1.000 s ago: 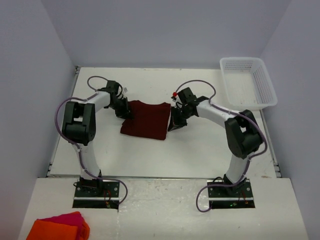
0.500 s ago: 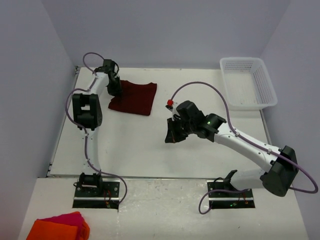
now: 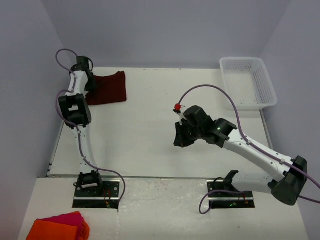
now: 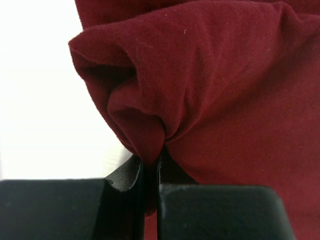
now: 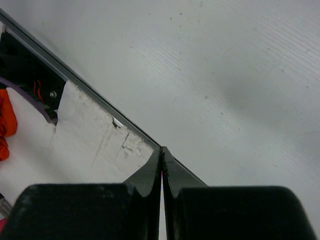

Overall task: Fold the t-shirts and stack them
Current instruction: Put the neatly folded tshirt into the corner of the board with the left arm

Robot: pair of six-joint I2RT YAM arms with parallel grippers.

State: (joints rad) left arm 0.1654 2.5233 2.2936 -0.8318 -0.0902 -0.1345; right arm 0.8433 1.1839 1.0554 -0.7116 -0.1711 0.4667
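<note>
A bunched fold of the maroon t-shirt (image 4: 225, 100) is pinched tight between the closed fingers of the left gripper (image 4: 151, 159). Ahead of the fingertips the cloth spreads out, lying on the table (image 3: 150, 105) just beside the gripper, on the side toward the other arm. It appears to be folded into a compact rectangle, though the layers cannot be counted from above. If it is being placed, the pinch is best lowered until the fabric rests, then eased open so that no layer is lifted. The right gripper (image 5: 161, 150) is clenched on nothing, well apart from the shirt.
</note>
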